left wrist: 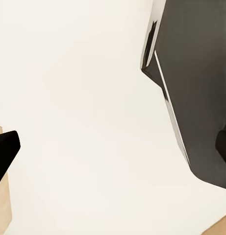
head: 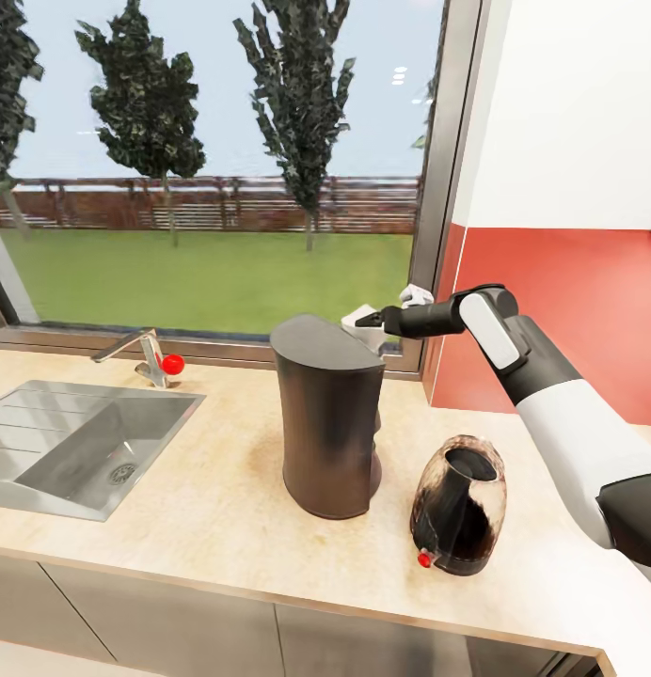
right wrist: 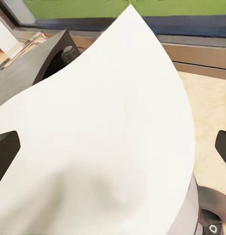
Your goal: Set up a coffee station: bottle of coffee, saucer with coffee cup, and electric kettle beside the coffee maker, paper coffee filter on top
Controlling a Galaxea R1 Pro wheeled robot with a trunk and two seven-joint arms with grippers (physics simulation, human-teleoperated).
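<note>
Leftmost on your kitchen countertop (head: 222, 508) is the steel sink (head: 43, 451) with its faucet (head: 142, 355) under the window (head: 213, 169). Next comes the coffee maker (head: 330, 418), upright near mid-counter, and just beside it to the right the electric kettle (head: 460, 508), close to the counter's front edge. Your right gripper (head: 374, 320) reaches in from the right, above and behind the coffee maker's flat top, open at the paper coffee filter (head: 361, 315), which the head view shows as a small white patch. The right wrist view shows the same filter (right wrist: 108, 137) large and close, with the coffee maker's top (right wrist: 29, 68) beyond it. The left wrist view gives you pale wall and a dark panel (left wrist: 196, 88); whether the left gripper is released, you cannot tell. Open counter lies in front of the coffee maker and between it and the sink.
</note>
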